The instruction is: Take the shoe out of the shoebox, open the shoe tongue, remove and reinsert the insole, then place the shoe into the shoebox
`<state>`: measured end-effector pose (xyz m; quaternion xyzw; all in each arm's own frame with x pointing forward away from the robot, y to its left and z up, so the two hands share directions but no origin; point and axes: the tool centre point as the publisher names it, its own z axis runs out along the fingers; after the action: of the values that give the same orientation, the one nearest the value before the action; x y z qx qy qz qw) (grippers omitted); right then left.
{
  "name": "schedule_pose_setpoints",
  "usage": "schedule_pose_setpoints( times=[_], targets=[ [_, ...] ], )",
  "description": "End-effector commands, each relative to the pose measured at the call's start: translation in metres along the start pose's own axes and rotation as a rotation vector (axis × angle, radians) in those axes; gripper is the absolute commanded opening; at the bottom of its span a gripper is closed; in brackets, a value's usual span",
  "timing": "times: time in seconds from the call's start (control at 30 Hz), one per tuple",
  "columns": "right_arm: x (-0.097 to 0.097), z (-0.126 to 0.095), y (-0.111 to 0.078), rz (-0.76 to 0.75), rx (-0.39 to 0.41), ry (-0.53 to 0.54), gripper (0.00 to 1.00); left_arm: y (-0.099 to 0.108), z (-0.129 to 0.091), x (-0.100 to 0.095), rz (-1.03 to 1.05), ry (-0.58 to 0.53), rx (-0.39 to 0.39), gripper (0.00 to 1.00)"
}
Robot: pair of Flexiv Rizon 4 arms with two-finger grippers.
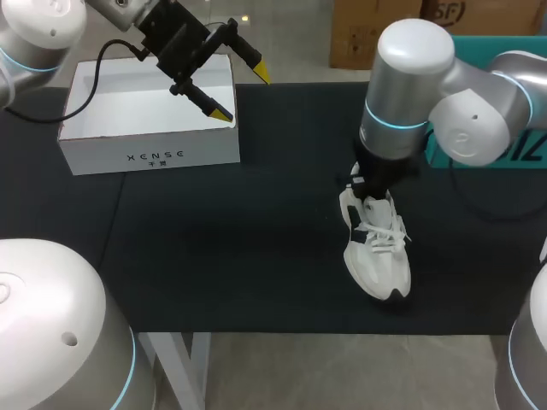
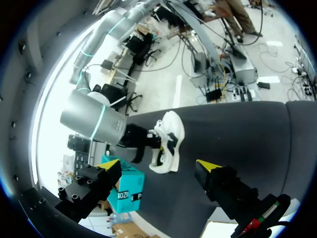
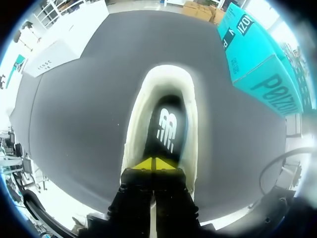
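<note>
White shoe sits upright on the black desk, right of centre, well apart from the shoebox at back left. R gripper: fingers pressed together, tips in the heel opening over the black insole. L gripper hangs over the box's rim w/ fingers spread.

Table: one, broad, filling the middle of the room as seen from above.
Cover: black, matte, lying flat up to the near edge.
Legs: pale metal, under the near edge.
Light: bright, even, with soft shadows on the cover.
</note>
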<state>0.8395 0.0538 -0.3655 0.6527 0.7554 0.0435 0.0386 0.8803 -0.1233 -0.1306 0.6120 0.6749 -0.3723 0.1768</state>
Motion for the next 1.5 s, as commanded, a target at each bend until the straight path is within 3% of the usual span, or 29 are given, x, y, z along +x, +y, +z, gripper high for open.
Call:
schedule_pose_setpoints(
  times=[0.03,0.1,0.17,0.23,0.27,0.3,0.33,0.77,1.3,1.5],
  targets=[
    [-0.002,0.006,-0.003,0.007,0.020,0.015,0.00,0.001,0.000,0.000,0.001,0.004,0.001,1.00],
    [-0.003,0.010,-0.004,0.010,0.029,0.019,0.00,0.001,0.000,0.000,0.001,0.004,0.001,1.00],
    [-0.003,0.011,-0.003,0.011,0.032,0.021,0.31,0.001,0.000,0.000,0.001,0.004,0.001,1.00],
    [-0.002,0.011,-0.003,0.011,0.035,0.024,0.46,0.001,0.000,0.000,0.001,0.004,0.001,1.00],
    [-0.001,0.011,-0.002,0.010,0.035,0.028,0.62,0.001,0.000,0.000,0.001,0.004,0.001,1.00],
    [-0.001,0.011,-0.002,0.010,0.034,0.036,0.87,0.001,0.000,0.000,0.001,0.004,0.001,1.00],
    [-0.001,0.011,-0.001,0.010,0.034,0.040,1.00,0.001,0.000,0.000,0.001,0.004,0.001,1.00],
    [0.003,0.013,-0.001,0.012,0.027,0.074,1.00,0.001,0.000,0.000,0.001,0.004,0.001,1.00],
    [-0.001,-0.041,0.024,-0.007,-0.146,0.067,1.00,0.001,0.000,0.000,0.001,0.004,0.001,1.00],
    [-0.007,-0.071,0.010,-0.005,-0.174,0.056,1.00,0.001,0.000,0.000,0.001,0.004,0.001,1.00]
  ],
)
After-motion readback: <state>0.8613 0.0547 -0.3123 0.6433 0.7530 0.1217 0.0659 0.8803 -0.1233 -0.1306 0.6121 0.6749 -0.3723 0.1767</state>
